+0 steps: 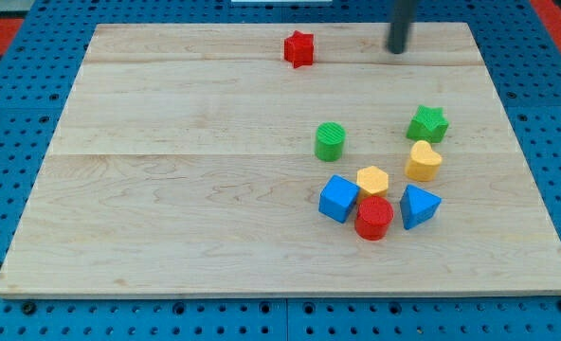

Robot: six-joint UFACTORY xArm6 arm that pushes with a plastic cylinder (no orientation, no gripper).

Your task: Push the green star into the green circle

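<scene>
Nowhere on the left half of the tabletop (167,189) is a block seen. The leftmost block, a red star (299,48), is found close to the top edge, a little right of the middle and well apart from everything else.

Further right, the green circle (330,140) is seen standing alone, right of the tabletop's centre. Below it and toward the bottom edge, a tight cluster is seen: a blue cube (338,198) at the cluster's left, a yellow hexagon (372,179) just beside it at its upper right, and a red cylinder (374,218) below the hexagon, touching or nearly touching both. A blue triangle (419,206) is placed just right of the red cylinder.

Above the triangle a yellow heart (424,161) is seen, and directly above that, touching it or very nearly so, the green star (428,123). The star lies toward the right edge, level with or slightly higher than the green circle, and bare wood is seen between the two.

The rod is seen coming down from the top of the view, and my tip (397,51) is placed near the top edge, right of the red star and above the green star, slightly to its left; it is apart from every block. No end effector is carried by the arm, so nothing is grasped or released; only the bare rod is seen.
</scene>
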